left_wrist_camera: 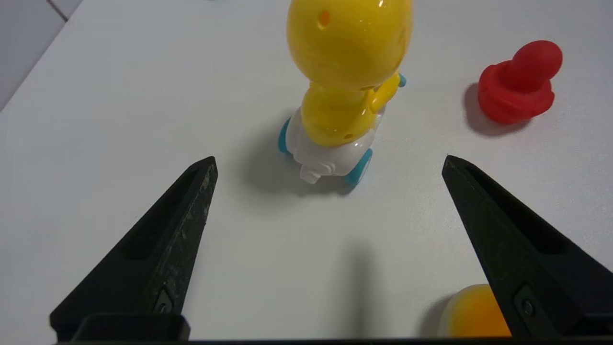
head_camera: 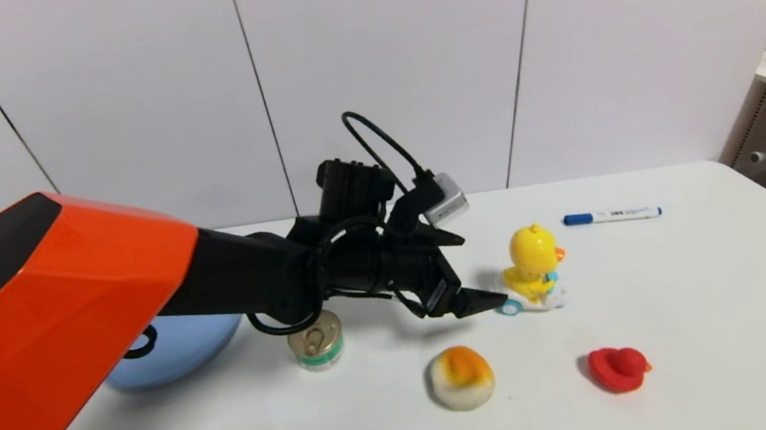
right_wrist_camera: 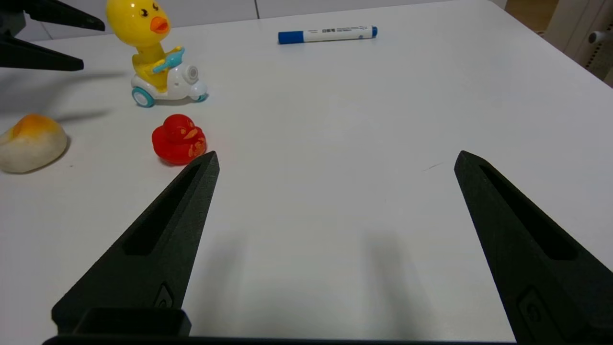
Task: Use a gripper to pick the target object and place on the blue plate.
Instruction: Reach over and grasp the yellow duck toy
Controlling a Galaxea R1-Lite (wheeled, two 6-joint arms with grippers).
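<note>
The left gripper, fingers spread and empty, points toward the duck's nine o'clock side, seemingly to straddle it; the right gripper sits parked, spread, over the worktop.

The head view looks forward and down from above the near side of the table, well back from the yellow duck, with the blue plate to the duck's left; the left wrist view looks down at the duck from close behind its back; the right wrist view faces forward and down across the table from the duck's right, farther off than the left wrist view, with the duck near its edge. All three share the duck, the red rubber duck nearby and part of the bun; the head and right wrist views also share the marker beyond the duck.
</note>
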